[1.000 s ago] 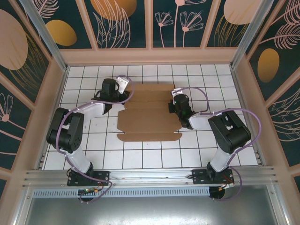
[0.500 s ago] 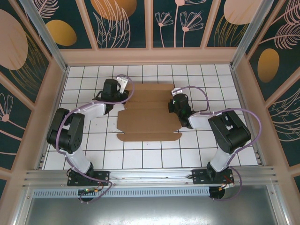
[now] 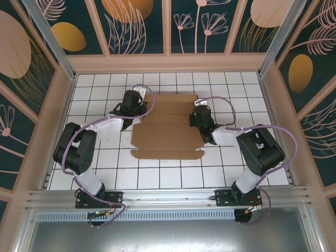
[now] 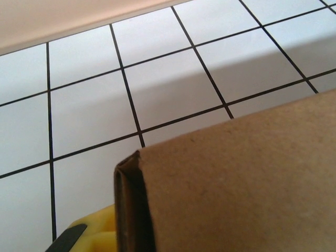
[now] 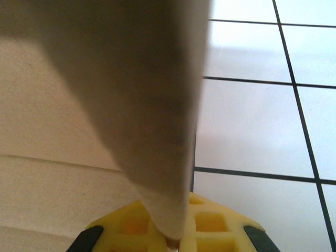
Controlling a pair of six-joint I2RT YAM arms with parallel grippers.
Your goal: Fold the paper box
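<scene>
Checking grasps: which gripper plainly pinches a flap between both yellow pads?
The right gripper: a paper box flap stands edge-on between its two pads. At the left gripper one pad sits beside a folded edge, grip unclear.

Left gripper (image 3: 136, 106): moved inward onto left edge of plain brown die-cut cardboard box (image 3: 167, 134). Right gripper (image 3: 198, 116): barely moved.
</scene>
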